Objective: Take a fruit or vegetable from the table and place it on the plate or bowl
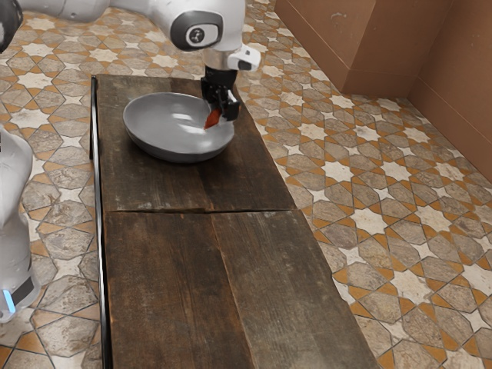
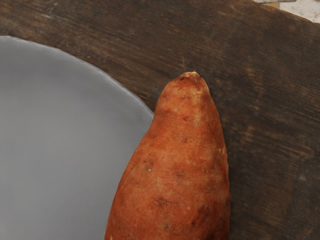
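Wrist view, closest first: the sweet potato [image 2: 175,170] sits right under the hand, tapered tip pointing away from the camera. It straddles the edge of the grey bowl [image 2: 50,150]. One flank is over the bowl's inside; the tip and the other flank are over bare desk [image 2: 270,100] wood.

Exterior view, near to far: near planks of the desk, a seam across, then the bowl on the far plank. The end effector [image 1: 218,111] points down over the bowl's rim on the exterior view's right. Its fingers are clamped on the sweet potato from two sides, and the orange end pokes out below them. The sweet potato is off the desk, hanging low over the bowl's inner slope close to that rim. Can't tell whether its lower end touches the bowl.

Behind that are the tiled floor [image 1: 369,192] and the brown wall [image 1: 384,38]. Neither matters here.

Step, as judged: pick is done, carry is nearly done, and the arm is at placement.

Next move calls for:
- a short shift toward the bowl's middle (the exterior view's left), so the whole body clears the rim
- lowering until the sweet potato is just off the bowl's floor
- then opening the fingers and lifting straight up

Risk: released here, it would land on the slope with its tip over the rim. The shape is rounded and tapered, so it will likely roll inward, but it could tip out onto the desk.
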